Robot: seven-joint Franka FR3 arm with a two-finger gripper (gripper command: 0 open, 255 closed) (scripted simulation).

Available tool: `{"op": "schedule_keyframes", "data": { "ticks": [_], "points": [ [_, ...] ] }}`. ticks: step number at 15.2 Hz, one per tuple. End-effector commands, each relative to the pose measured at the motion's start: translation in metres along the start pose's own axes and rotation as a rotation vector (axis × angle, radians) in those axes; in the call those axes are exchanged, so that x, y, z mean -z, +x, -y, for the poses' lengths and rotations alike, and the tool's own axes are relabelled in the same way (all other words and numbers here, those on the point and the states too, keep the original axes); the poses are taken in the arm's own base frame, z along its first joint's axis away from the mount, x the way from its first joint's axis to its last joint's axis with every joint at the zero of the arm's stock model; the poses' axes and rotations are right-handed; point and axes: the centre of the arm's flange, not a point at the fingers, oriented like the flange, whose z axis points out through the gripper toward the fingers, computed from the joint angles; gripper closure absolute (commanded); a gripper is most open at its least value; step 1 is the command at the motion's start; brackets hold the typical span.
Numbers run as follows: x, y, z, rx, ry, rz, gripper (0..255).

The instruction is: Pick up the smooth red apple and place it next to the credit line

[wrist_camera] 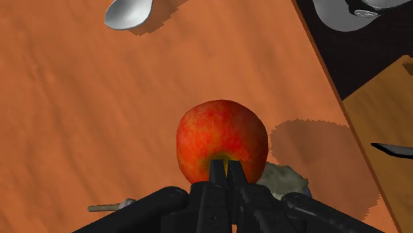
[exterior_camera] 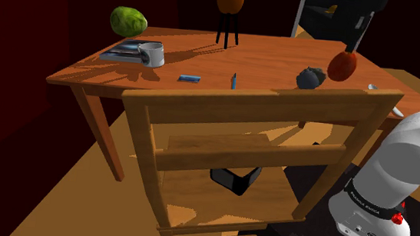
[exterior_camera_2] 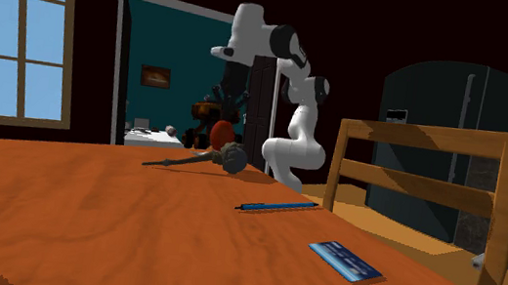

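Observation:
A red apple with yellowish streaks hangs above the wooden table, near the edge at the shoulder view's right. My black gripper is shut on it from above. In the wrist view the fingertips press into the top of the apple, and its shadow falls on the table beside it. The second exterior view shows the apple under the gripper at the table's far end. The credit card, a small blue card, lies flat near the table's chair-side edge, well away from the apple.
A blue pen lies between card and apple. Just below the apple sits a dark round brush-like thing with a handle. A spoon, a white mug on a dark tray, a green vegetable and a plant stand share the table. A wooden chair stands in front.

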Motion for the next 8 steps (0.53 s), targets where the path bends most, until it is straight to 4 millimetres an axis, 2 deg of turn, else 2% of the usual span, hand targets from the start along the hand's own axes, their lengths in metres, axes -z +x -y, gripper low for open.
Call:
{"op": "schedule_keyframes", "data": {
  "ticks": [1,8],
  "points": [
    [0.012,0.0,-0.001,0.0,0.0,0.0,255],
    [0.048,0.0,-0.006,0.0,0.0,0.0,255]
  ]
}}
